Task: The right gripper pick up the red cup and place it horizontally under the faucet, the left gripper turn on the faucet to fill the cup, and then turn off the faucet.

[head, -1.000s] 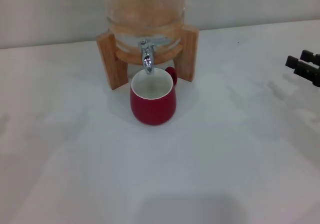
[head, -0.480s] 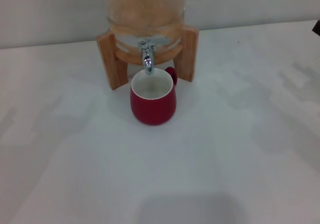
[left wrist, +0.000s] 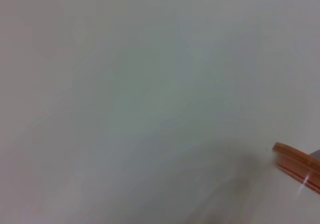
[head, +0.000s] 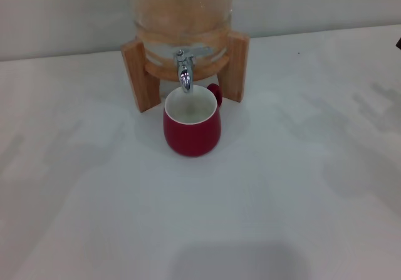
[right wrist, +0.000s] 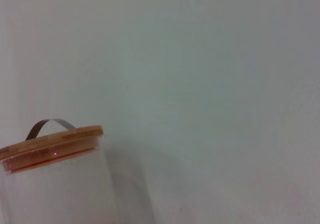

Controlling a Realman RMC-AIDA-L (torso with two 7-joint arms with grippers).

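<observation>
White tabletop (head: pixel 263 205), pale wall (head: pixel 313 4), red cup (head: pixel 191 124) under faucet (head: pixel 184 73)

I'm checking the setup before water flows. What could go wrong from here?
The red cup stands slightly forward of the faucet, whose spout hangs over its back rim, so water might splash out. Neither gripper shows clearly, so the left must travel far and could knock the wooden stand.
</observation>
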